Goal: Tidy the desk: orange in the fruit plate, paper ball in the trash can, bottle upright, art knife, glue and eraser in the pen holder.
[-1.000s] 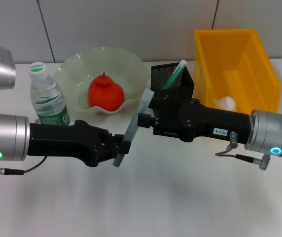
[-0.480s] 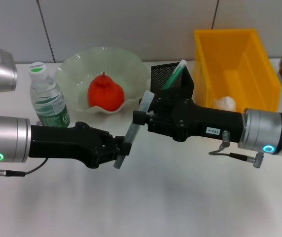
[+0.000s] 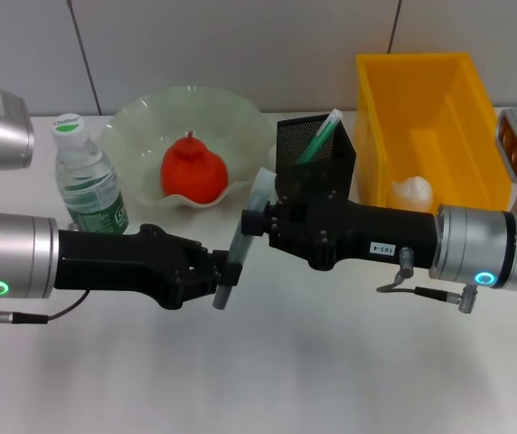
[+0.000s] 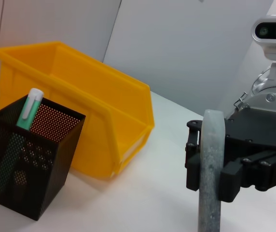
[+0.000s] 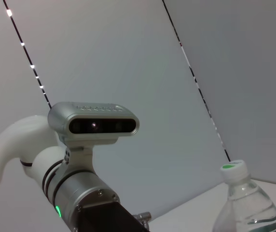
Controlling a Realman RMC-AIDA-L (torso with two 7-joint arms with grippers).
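Above the middle of the desk, my left gripper is shut on the lower end of the grey art knife, which stands tilted. My right gripper is at the knife's upper part; in the left wrist view that gripper sits around the knife. The orange lies in the fruit plate. To its left, the bottle stands upright. A green glue stick leans in the pen holder. The paper ball rests in the trash can. The eraser is out of view.
Plate, pen holder and trash can line the back of the desk against a grey wall. Both black forearms span the middle of the desk, left and right. The bottle's cap shows in the right wrist view.
My right gripper has moved left toward the knife and now sits at its upper part. The knife stands slightly more upright. The left arm has barely moved.
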